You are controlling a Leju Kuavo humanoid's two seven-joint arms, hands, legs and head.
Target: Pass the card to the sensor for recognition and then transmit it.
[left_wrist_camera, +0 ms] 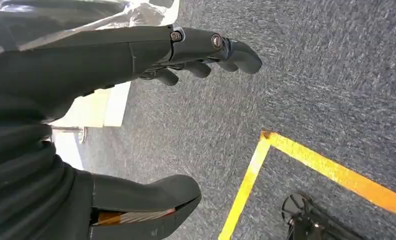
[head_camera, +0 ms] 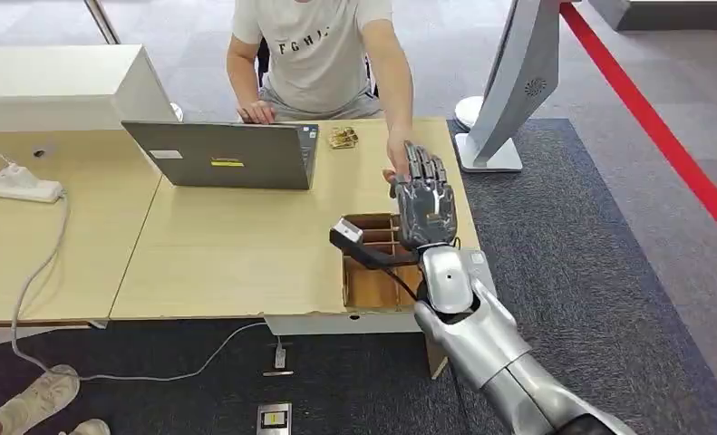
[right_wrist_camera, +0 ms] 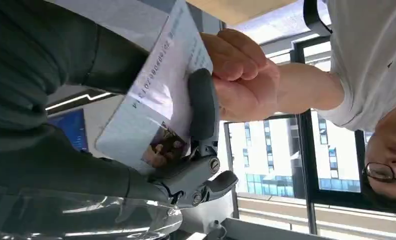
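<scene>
My right hand [head_camera: 424, 195] is raised over the desk's right end with its back toward the head camera. In the right wrist view it holds a white card [right_wrist_camera: 155, 100] bearing a small photo and printed numbers, with a bent finger pressed on the card's face. A seated person's hand [right_wrist_camera: 241, 75] grips the card's far edge, and this person's hand [head_camera: 396, 168] touches my fingertips. My black wrist camera stands on a bracket just left of my wrist. My left hand [left_wrist_camera: 206, 50] hangs over the carpet, fingers apart, holding nothing.
The sensor stands just right of an open cardboard box [head_camera: 373, 272] at the desk's front right corner. A grey laptop [head_camera: 223, 154] stands in front of the person, a small gold item [head_camera: 342, 137] beside it. A power strip [head_camera: 14, 186] lies far left. A white stand [head_camera: 508, 91] rises right of the desk.
</scene>
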